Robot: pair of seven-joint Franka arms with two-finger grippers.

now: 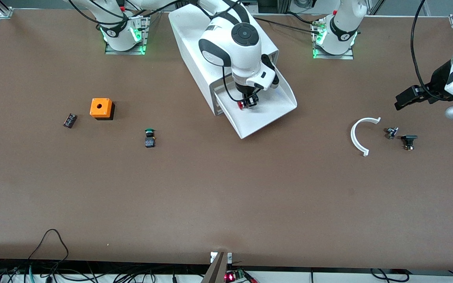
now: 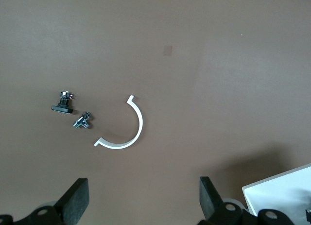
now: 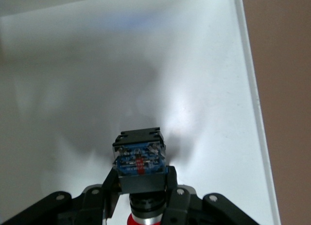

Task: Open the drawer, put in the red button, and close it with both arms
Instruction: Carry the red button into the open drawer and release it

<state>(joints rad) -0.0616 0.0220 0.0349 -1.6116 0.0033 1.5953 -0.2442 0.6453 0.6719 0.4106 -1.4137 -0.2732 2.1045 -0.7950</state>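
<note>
The front view looks down from high across the table, facing both robot bases along its top edge and taking in the whole surface. The left wrist view looks straight down from well above the table's left-arm end, sharing with the front view the white curved piece and the small black parts beside it. The right wrist view sits close inside the pulled-out drawer, also seen from the front.

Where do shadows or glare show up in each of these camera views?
Front view: even light, green glow at both arm bases. Right wrist view: soft grey shadows across the shallow white drawer tray around the gripped red-capped push button. Left wrist view: dark shadow on the brown table.
</note>
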